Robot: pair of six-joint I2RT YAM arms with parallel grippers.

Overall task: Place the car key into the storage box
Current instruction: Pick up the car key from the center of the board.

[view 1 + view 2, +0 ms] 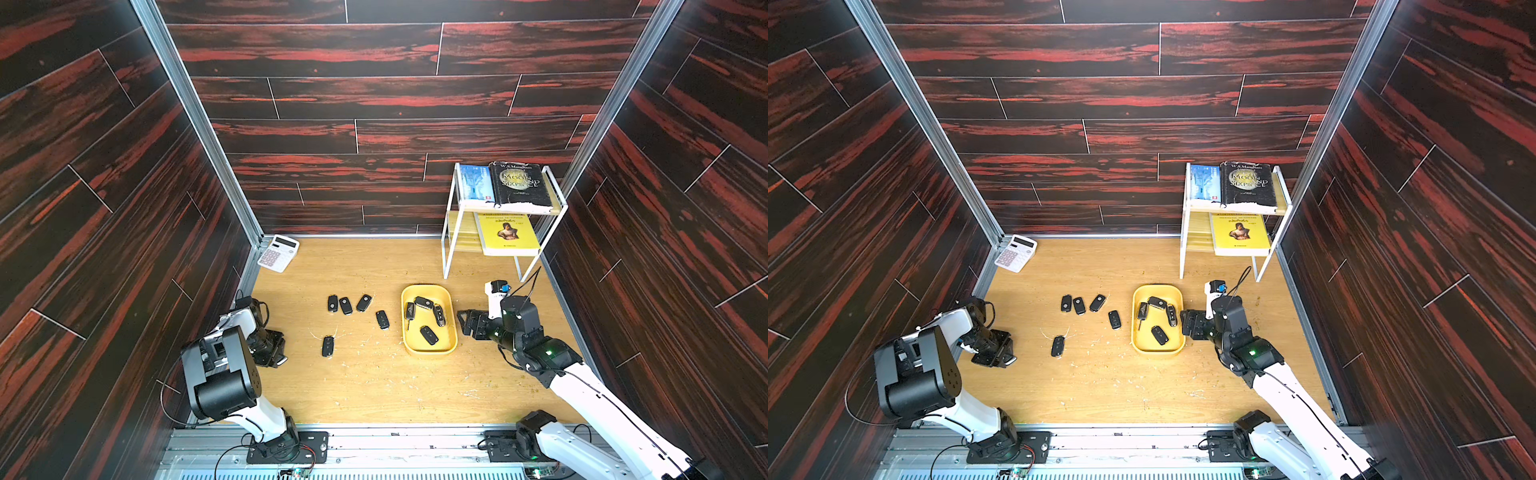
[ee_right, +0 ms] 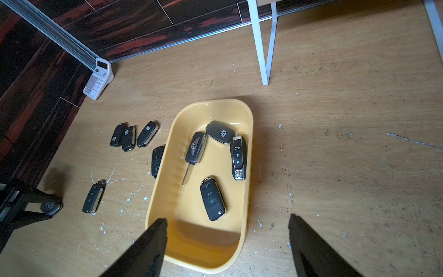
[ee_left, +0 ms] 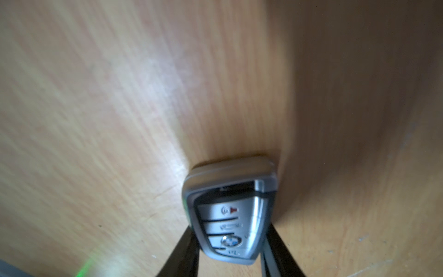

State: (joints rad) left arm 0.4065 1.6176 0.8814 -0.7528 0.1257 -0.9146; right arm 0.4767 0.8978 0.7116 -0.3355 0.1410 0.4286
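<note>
The car key (image 3: 230, 215), a silver fob, is clamped between the left fingers (image 3: 184, 251) low at the near left of the surface (image 1: 374, 386), well apart from the storage box (image 1: 430, 351). Whether it is lifted clear cannot be told. The grasp is judged done, with carry and release left. Farther in, five black keys (image 1: 328, 345) are seen loose on the surface and four inside the box. The right fingers (image 2: 148, 247) are held apart, empty, just beside it.

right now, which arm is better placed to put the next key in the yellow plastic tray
Left. Its end effector is shut on a silver push-button car key, so only the carry remains. The right end effector, though beside the shallow yellow plastic tray, is open and empty.
</note>
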